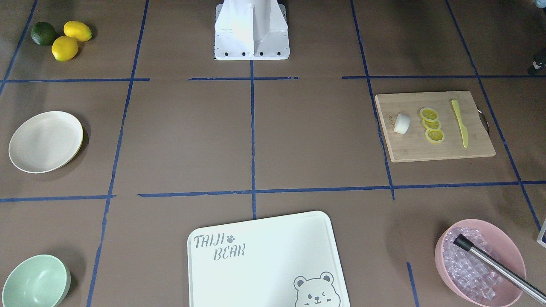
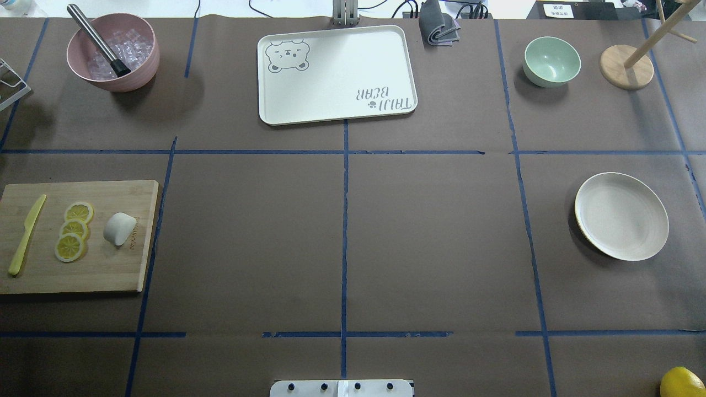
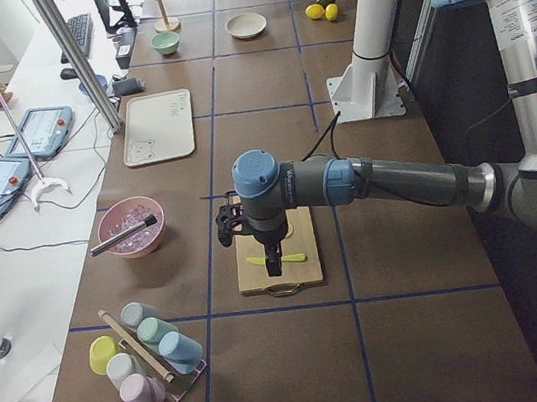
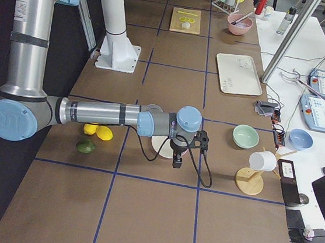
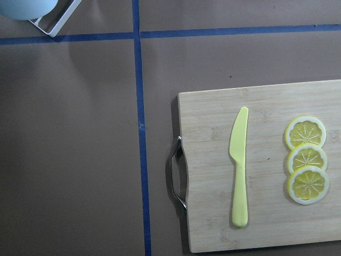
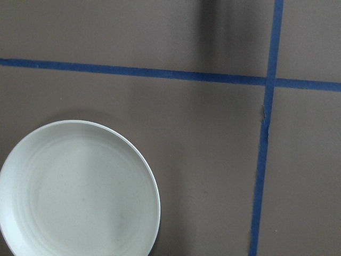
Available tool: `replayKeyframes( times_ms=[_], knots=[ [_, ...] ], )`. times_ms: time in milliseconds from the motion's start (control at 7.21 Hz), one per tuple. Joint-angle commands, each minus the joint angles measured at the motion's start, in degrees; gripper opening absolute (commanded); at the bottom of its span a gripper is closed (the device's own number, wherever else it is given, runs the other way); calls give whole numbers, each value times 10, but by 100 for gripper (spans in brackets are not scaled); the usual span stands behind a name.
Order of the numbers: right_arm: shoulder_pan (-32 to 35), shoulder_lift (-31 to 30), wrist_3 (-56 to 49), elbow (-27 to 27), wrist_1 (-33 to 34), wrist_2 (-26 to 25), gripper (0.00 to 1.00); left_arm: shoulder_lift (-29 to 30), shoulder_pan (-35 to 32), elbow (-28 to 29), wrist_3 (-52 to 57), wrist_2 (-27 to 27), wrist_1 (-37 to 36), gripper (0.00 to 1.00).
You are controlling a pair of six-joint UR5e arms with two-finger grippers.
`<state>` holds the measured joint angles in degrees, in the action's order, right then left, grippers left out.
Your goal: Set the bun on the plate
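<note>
The white bun [image 2: 119,229] lies on the wooden cutting board [image 2: 110,270] at the table's left, next to three lemon slices [image 2: 73,230]; it also shows in the front view [image 1: 402,123]. The cream plate [image 2: 621,215] sits empty at the right, and the right wrist view holds it at lower left [image 6: 74,192]. My left gripper [image 3: 272,261] hangs above the board and shows only in the left side view; it is open. My right gripper [image 4: 177,161] hovers by the plate and shows in the right side view and at the top edge of the left one; it is also open.
A yellow plastic knife [image 2: 25,235] lies on the board's outer side. At the far edge stand a pink bowl of ice [image 2: 113,52], a white bear-printed board [image 2: 336,74] and a mint-green bowl [image 2: 551,60]. Lemons and an avocado [image 1: 64,36] lie near the robot's right.
</note>
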<state>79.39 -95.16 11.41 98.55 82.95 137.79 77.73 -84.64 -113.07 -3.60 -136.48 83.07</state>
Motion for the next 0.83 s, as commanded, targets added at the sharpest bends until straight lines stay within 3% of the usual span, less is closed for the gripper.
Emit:
replayKeyframes(
  times_ms=[0,277,555,693],
  knots=[
    [-39,-3,104,-38,-94,-4,98,0,0,0,0,0,0,100],
    [-67,-3,185,-83,-186,-10,98,0,0,0,0,0,0,100],
    [-122,-3,288,-129,-313,-56,97,0,0,0,0,0,1,100],
    [-136,-3,295,-143,-322,-59,96,0,0,0,0,0,1,100]
  ],
)
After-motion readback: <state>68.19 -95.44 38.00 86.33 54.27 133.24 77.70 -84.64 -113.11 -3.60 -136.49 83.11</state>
